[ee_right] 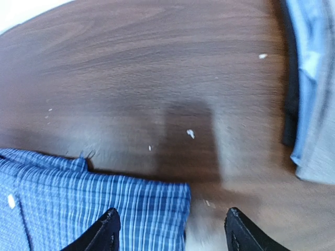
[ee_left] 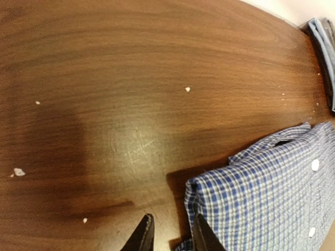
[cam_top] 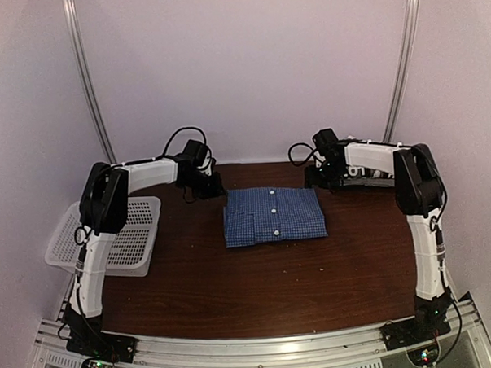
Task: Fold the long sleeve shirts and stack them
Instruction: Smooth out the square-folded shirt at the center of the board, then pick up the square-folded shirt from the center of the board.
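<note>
The left gripper (ee_left: pixel 172 239) is sitting low over the brown table (cam_top: pixel 274 289); its fingertips are standing close together with only a narrow gap between them; a scrap of the blue fine-checked shirt (cam_top: pixel 274 215) is showing at the bottom of that gap, and I cannot tell whether the jaws are pinching it or merely standing beside it; in the left wrist view the shirt's folded corner is lying right against the fingers on the right-hand side, its white buttons (ee_left: pixel 315 164) facing up; ahead of the fingers, white specks (ee_left: pixel 187 89) are dotting the wood.

The right gripper (ee_right: pixel 175 232) is standing spread wide and holding nothing; in the right wrist view a corner of the shirt is lying just beside the left-hand finger and reaching partway into the space between the fingers; a pale blue-grey cloth (ee_right: pixel 314 78) is lying well off to the right of the fingers, over a darker layer.

From above, the shirt is lying folded into a rectangle between the two grippers, the left one near its far-left corner and the right one near its far-right corner; a white mesh basket (cam_top: pixel 109 235) is sitting well apart from the left gripper, on that arm's outer side.
</note>
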{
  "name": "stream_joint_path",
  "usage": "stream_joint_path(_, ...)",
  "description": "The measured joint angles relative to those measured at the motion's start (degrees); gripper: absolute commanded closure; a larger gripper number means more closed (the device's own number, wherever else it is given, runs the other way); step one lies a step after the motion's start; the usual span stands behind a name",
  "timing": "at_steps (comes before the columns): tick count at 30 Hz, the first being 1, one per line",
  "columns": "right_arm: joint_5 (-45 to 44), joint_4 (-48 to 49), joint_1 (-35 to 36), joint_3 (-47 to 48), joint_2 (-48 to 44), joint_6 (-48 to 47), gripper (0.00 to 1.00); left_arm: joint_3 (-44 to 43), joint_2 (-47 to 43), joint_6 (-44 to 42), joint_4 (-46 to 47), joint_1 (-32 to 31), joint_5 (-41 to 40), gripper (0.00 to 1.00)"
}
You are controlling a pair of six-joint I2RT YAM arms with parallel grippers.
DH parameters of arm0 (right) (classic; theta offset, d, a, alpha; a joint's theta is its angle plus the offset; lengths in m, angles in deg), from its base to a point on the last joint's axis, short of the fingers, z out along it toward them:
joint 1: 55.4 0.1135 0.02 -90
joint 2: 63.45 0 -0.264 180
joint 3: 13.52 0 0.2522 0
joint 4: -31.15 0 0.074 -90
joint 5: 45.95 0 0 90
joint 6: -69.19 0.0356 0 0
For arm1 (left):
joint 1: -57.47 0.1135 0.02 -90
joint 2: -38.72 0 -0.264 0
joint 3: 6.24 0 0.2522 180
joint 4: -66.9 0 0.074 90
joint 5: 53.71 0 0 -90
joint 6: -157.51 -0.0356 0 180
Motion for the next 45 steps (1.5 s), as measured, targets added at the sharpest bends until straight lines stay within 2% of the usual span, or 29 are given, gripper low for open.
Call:
stream_joint_path(4, -0.3, 1.1, 0.2, -6.9, -8.6, -0.2, 0.42, 5.4, -7.1, 0.2, 0.2, 0.5, 1.7, 0.59)
stream_joint_path(10, -0.2, 5.9, 2.3, -20.7, -21.8, 0.8, 0.54, 22.1, -20.9, 3.1, 7.1, 0.4, 7.1, 0.48)
stream_joint_path(13, 0.0, 7.6, 4.8, -26.6, -24.8, 1.6, 0.56, 30.1, -24.4, 5.0, 10.7, -0.3, 8.9, 0.45)
stream_joint_path(18, 0.9, 9.6, 7.8, -32.9, -25.4, 2.7, 0.58, 37.6, -25.1, 7.1, 11.9, -2.5, 9.7, 0.42)
stream_joint_path(29, 2.0, 14.4, 8.4, -41.7, -25.5, 4.3, 0.59, 39.3, -24.7, 9.6, 15.3, -5.5, 9.6, 0.42)
stream_joint_path(37, 2.8, 16.5, 8.4, -43.4, -25.9, 4.8, 0.59, 38.8, -21.9, 9.8, 15.7, -5.5, 8.6, 0.44)
stream_joint_path(45, 3.0, 17.2, 8.4, -44.3, -26.8, 4.8, 0.59, 35.9, -19.3, 10.2, 15.6, -6.1, 8.2, 0.53)
